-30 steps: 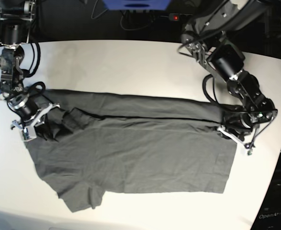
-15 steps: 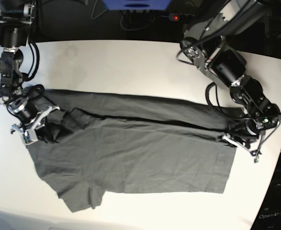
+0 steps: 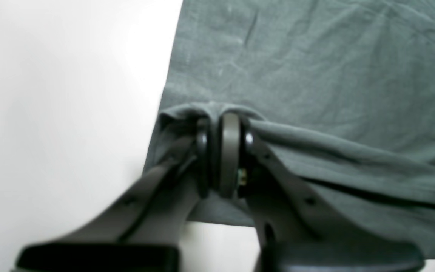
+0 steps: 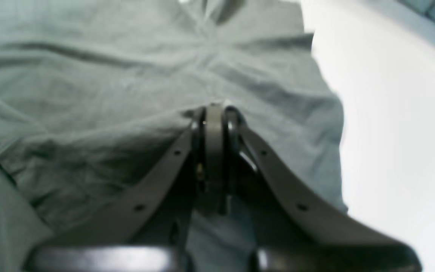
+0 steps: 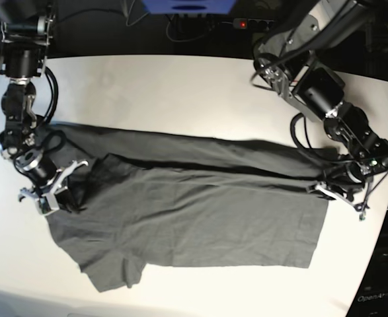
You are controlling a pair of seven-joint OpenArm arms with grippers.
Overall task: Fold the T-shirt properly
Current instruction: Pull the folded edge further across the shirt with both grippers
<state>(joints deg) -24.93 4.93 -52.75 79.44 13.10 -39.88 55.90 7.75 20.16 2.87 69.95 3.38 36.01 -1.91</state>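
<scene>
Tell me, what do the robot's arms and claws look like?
Both arms are black and silver metal with looping black cables. The left arm has a tiny green light near its wrist. The left gripper and right gripper have black, tapering fingers.

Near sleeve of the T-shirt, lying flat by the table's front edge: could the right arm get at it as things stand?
Probably not yet: the right pincer is shut on the T-shirt at its shoulder end. Nothing covers the sleeve, so once freed, the way looks open.

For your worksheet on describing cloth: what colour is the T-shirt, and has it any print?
Plain dark grey T-shirt, no print; base view shows it best.
</scene>
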